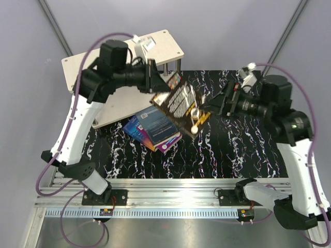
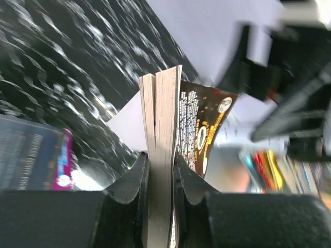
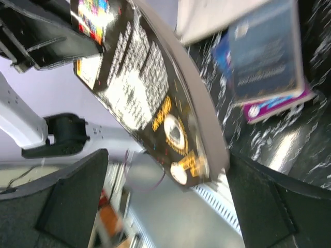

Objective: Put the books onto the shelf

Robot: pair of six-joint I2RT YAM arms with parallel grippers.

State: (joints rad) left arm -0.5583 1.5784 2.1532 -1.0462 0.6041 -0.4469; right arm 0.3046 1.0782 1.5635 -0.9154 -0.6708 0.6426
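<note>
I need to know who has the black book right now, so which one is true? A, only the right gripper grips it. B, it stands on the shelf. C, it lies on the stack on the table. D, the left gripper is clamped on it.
D: the left wrist view shows the left gripper pressed shut on both sides of the black book, while the right gripper stands wide open around it.
</note>
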